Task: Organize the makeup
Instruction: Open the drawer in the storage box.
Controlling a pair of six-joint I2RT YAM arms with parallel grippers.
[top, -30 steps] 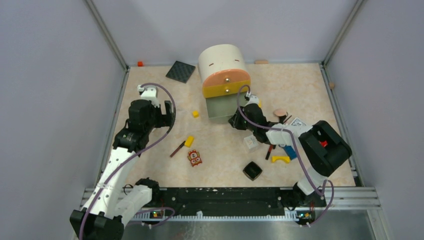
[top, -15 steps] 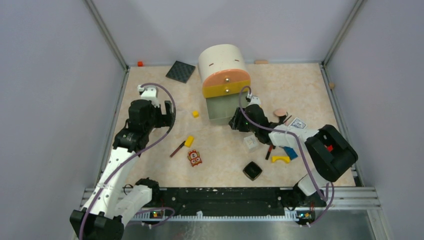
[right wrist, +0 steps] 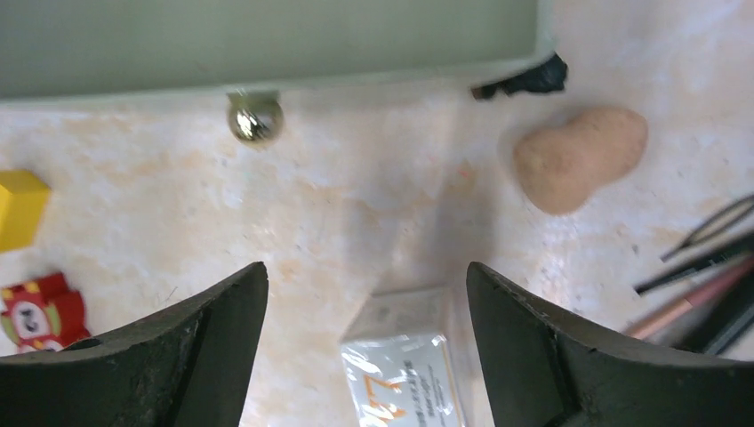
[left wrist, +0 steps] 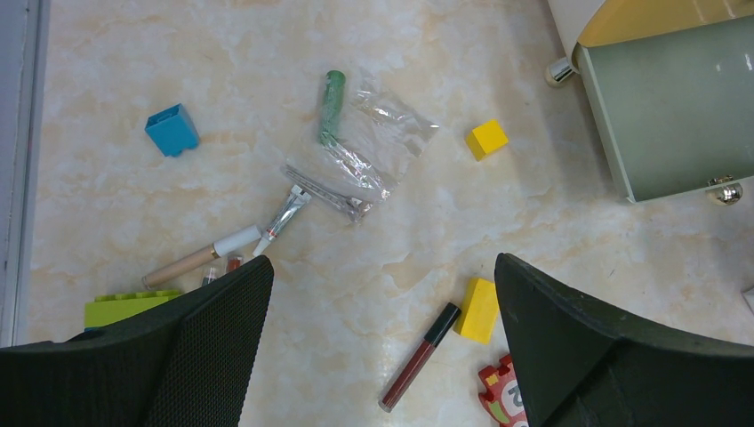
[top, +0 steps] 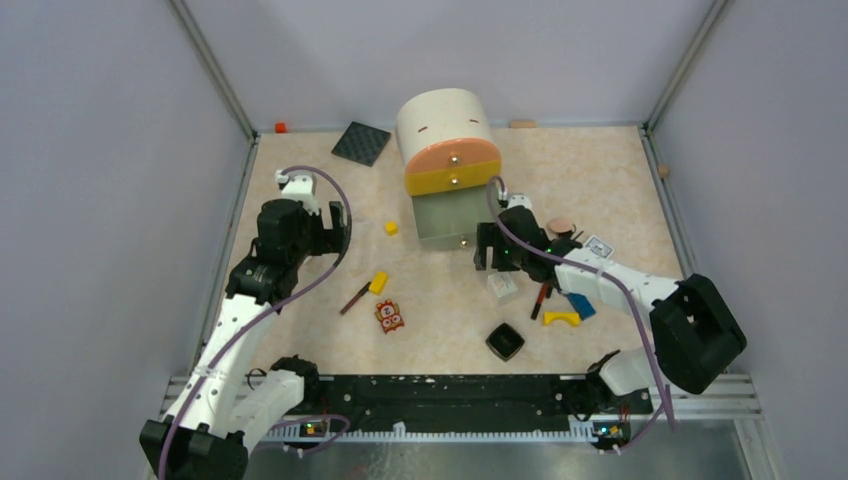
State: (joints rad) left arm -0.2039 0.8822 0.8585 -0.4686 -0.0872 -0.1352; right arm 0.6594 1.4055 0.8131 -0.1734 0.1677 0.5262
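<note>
The makeup lies scattered on the table. A dark red lip-gloss stick is below my open left gripper. Beyond it are a green tube, a silver tube and a beige-and-white stick. My right gripper hangs open and empty over a small white box, just in front of the open green drawer. A beige sponge and thin pencils lie to its right. A black square compact sits nearer the front.
The drawer belongs to a cream organizer with orange and yellow drawers; its knob juts forward. Yellow blocks, a blue block, an owl tile, crumpled plastic wrap and a black mat are around.
My right gripper's jaws have spread open, and the gripper has shifted slightly right, away from the drawer's front. Its elbow has swung right. The left arm has not moved.
</note>
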